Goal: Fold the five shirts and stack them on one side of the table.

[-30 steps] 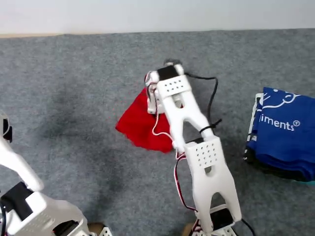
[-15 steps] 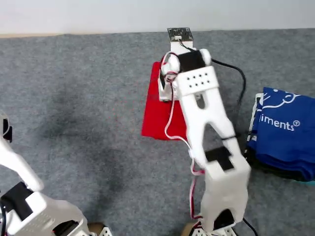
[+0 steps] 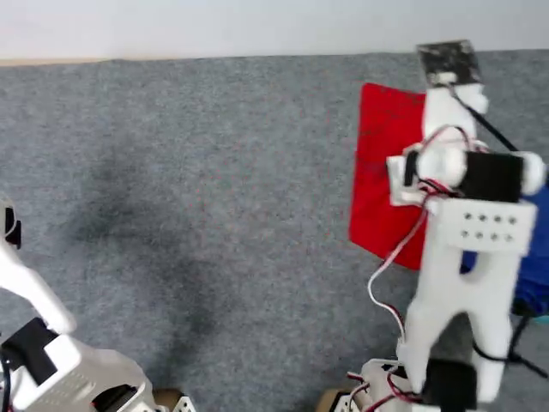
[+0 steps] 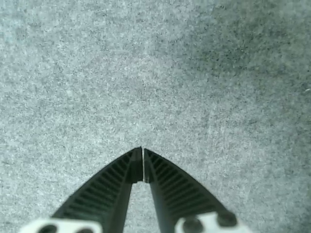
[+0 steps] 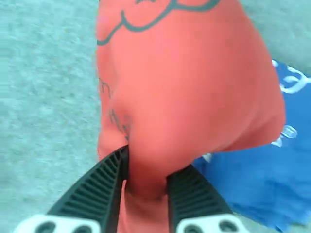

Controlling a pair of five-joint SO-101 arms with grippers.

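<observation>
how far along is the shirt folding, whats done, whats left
Done: folded blue shirt lies at one side of the table. In hand: right gripper clamps folded red shirt close to it. To do: set red on the blue; left gripper is shut.

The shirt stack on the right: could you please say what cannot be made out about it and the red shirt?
High view: the blue shirt stack is mostly behind the right arm and cut by the edge; its count is unknowable.
High view: that arm covers part of the red shirt, so its fold is unclear.
Right wrist view: the red shirt, in the right gripper, hides much of the blue stack.
</observation>
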